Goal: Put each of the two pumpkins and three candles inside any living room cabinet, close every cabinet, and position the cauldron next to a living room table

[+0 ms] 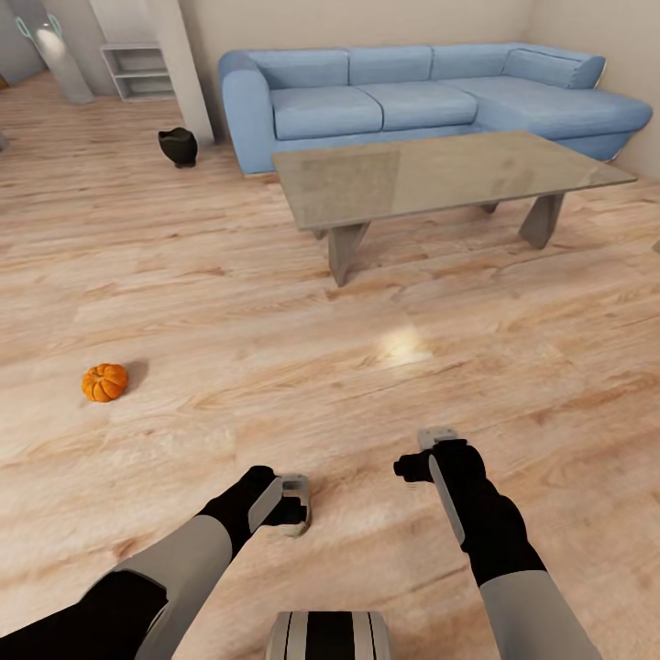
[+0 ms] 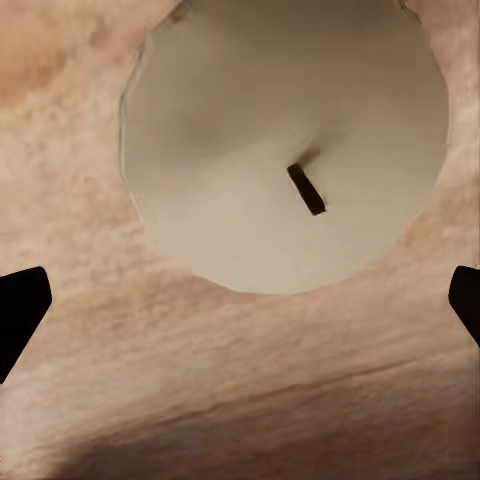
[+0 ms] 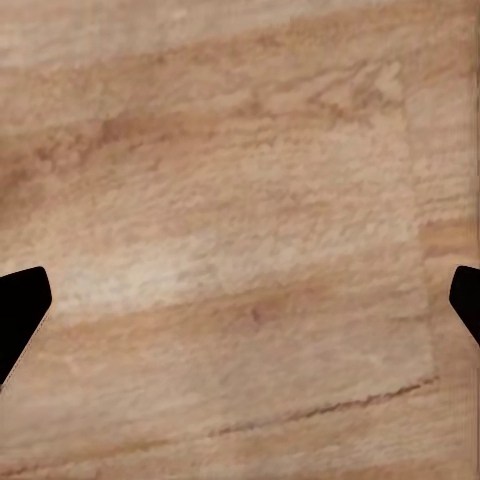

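Collection stage, by the look of it: one pumpkin [image 1: 104, 382] sits loose on the plank floor [image 1: 275, 367] off to the robot's left, the cauldron [image 1: 178, 146] stands far ahead-left near the end of the blue sofa [image 1: 412, 92], well apart from the glass-topped table [image 1: 440, 174], and no cabinet is in sight. The left wrist view looks straight down onto a candle [image 2: 285, 160], a pale round top with a dark wick stub, so its long axis stands upright, pointing up at the camera. The left gripper [image 1: 295, 504] hangs low over the floor, its two dark fingertips [image 2: 20, 310] spread wide at the frame's edges with nothing between them; the candle lies beyond them, not yet bracketed. The right gripper [image 1: 438, 449] hovers over bare planks, jaws likewise wide apart and empty (its wrist view gives wood grain and two fingertip corners). The step in hand reads as picking up the candle with the left arm. Next move likely calls for shifting the left gripper forward until the candle is centred between the fingers, lowering around its sides, then closing. The pumpkin rests upright, squat, ribs showing; its stem is too small to make out. The table's long axis runs across the view, parallel to the sofa.
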Controlling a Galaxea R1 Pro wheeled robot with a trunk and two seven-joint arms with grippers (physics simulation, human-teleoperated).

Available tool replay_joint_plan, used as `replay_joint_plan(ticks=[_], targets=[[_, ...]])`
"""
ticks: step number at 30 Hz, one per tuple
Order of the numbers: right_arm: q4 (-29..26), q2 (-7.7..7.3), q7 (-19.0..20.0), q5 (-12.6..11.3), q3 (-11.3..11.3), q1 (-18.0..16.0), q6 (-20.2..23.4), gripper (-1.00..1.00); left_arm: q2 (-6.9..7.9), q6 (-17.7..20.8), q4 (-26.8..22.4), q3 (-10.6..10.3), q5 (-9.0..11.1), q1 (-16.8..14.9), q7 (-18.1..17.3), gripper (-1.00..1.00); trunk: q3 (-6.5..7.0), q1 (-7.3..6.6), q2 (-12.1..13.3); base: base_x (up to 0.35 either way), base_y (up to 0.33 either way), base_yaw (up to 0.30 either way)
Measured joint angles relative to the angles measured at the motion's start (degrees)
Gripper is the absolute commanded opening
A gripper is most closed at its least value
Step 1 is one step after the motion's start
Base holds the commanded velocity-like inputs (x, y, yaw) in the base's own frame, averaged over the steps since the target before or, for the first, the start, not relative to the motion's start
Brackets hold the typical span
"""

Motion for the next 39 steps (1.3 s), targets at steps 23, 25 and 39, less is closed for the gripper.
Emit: replay_joint_plan(ticks=[23, 25, 39], targets=[[0.00, 0.00, 0.00, 0.00, 0.00, 0.00, 0.00, 1.00, 0.00, -0.07, 0.00, 0.00, 0.00, 0.00, 0.00, 1.00, 0.00, 0.03, 0.00, 0.036, -0.008, 0.000], [0.00, 0.00, 0.00, 0.00, 0.00, 0.00, 0.00, 1.00, 0.00, -0.08, 0.00, 0.00, 0.00, 0.01, 0.00, 1.00, 0.00, 0.03, 0.00, 0.000, 0.000, 0.000], [0.00, 0.00, 0.00, -0.01, 0.08, 0.00, 0.00, 1.00, 0.00, -0.09, -0.04, 0.00, 0.03, 0.01, 0.01, 1.00, -2.43, 0.32, -0.14, 0.000, 0.000, 0.000]])
